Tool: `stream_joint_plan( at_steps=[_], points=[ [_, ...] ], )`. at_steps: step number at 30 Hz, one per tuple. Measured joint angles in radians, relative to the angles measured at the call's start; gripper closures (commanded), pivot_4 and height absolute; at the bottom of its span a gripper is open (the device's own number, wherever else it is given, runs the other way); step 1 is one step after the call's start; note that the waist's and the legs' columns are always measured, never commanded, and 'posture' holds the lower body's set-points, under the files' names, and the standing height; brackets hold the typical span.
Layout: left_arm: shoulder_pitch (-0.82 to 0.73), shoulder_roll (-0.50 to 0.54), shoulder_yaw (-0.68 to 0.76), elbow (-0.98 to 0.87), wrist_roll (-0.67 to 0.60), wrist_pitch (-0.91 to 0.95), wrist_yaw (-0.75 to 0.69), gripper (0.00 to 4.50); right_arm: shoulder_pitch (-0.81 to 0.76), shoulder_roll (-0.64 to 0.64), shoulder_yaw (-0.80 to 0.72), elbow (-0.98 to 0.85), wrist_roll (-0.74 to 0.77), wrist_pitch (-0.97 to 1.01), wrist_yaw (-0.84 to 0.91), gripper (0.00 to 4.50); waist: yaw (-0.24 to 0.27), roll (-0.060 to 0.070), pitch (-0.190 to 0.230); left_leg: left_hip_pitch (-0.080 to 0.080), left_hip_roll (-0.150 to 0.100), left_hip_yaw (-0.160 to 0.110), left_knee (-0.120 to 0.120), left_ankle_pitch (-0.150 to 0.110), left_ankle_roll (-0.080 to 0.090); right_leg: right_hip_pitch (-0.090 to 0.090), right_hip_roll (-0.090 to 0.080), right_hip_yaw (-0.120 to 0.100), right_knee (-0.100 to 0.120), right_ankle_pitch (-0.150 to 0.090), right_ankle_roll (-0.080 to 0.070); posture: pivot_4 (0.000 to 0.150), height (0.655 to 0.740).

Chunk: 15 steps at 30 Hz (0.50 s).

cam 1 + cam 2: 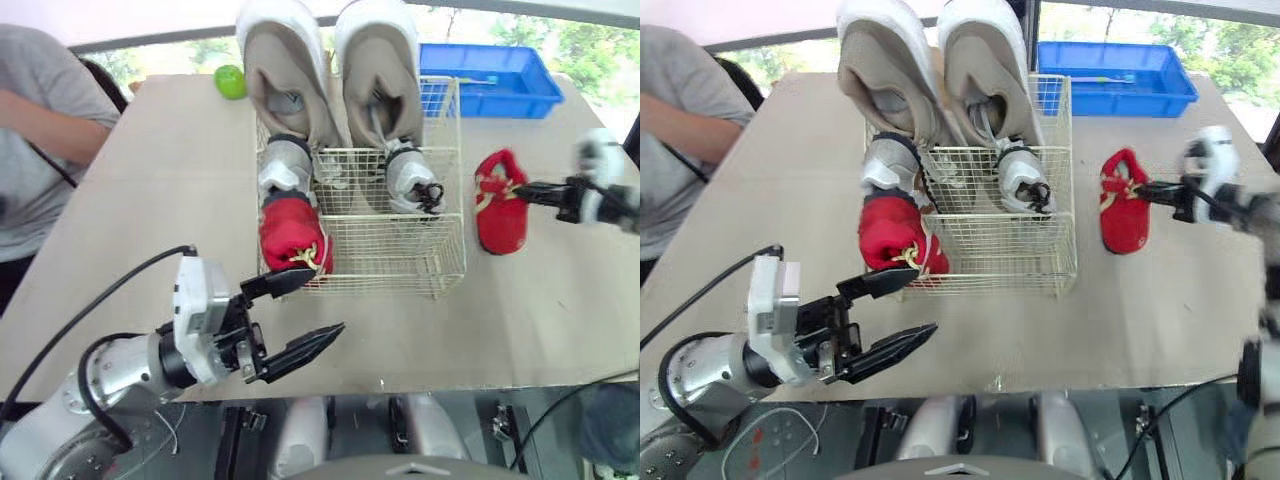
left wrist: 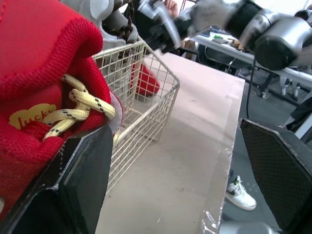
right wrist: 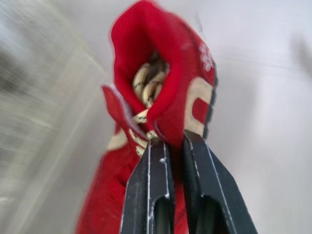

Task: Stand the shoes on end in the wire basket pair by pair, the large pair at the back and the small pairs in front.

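The wire basket (image 1: 400,283) stands mid-table. Two large beige shoes (image 1: 290,70) stand on end at its back, with two small grey shoes (image 1: 412,180) in front of them. One small red shoe (image 1: 292,235) stands in the front left corner. My left gripper (image 1: 326,300) is open just in front of that shoe, outside the basket's front wall. A second red shoe (image 1: 500,205) is held up off the table right of the basket. My right gripper (image 3: 176,146) is shut on the edge of its opening.
A blue bin (image 1: 490,80) sits at the back right, behind the basket. A green round object (image 1: 230,80) lies at the back left. A person (image 1: 40,130) in grey sits at the table's left side. The table's front edge (image 1: 400,385) runs just below my left gripper.
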Motion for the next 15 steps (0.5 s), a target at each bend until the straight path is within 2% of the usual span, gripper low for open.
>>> stream_joint_plan(
  at_steps=[3,5,8,11,13,15],
  points=[
    [-0.019,-0.005,0.005,0.026,-0.020,-0.004,-0.038,0.00,0.040,0.113,-0.248,-0.363,0.270,0.017,-0.117,4.49,-0.020,0.003,0.001,0.005,0.001,-0.001,-0.002,0.000,0.000,0.000,0.003,0.004,0.001,0.000,0.000,0.150,0.7400],
    [-0.027,-0.005,0.008,0.043,-0.023,-0.018,-0.092,0.00,0.057,0.140,-0.280,-0.536,0.369,0.021,-0.212,4.49,-0.031,0.001,-0.001,0.007,0.002,0.000,-0.002,0.000,0.000,0.002,0.006,0.004,0.001,0.000,-0.001,0.150,0.7400],
    [-0.028,0.039,0.035,0.092,-0.069,0.001,-0.178,0.00,0.150,0.246,-0.178,-0.772,0.405,-0.035,-0.337,4.49,-0.041,-0.002,-0.002,0.008,0.005,0.001,-0.001,0.001,-0.001,0.003,0.008,0.003,0.001,-0.002,-0.004,0.150,0.7400],
    [-0.020,0.063,0.059,0.127,-0.077,0.011,-0.256,0.00,0.229,0.332,-0.052,-0.893,0.389,-0.098,-0.407,4.49,-0.042,0.001,-0.001,0.007,0.005,0.001,0.000,0.001,-0.002,0.003,0.006,0.004,0.001,-0.002,-0.004,0.150,0.7400],
    [-0.031,0.062,0.063,0.146,-0.079,0.014,-0.272,0.00,0.257,0.397,0.045,-0.926,0.304,-0.192,-0.464,4.49,-0.041,0.000,-0.001,0.006,0.004,0.000,0.000,0.001,-0.002,0.003,0.004,0.004,0.000,-0.002,-0.004,0.150,0.7400],
    [-0.049,0.057,0.063,0.152,-0.077,0.014,-0.279,0.00,0.298,0.410,0.146,-0.919,0.187,-0.275,-0.478,4.49,-0.039,0.000,-0.001,0.006,0.001,0.001,0.000,0.001,-0.002,0.003,0.001,0.004,0.000,-0.003,-0.003,0.150,0.7400]
  ],
)
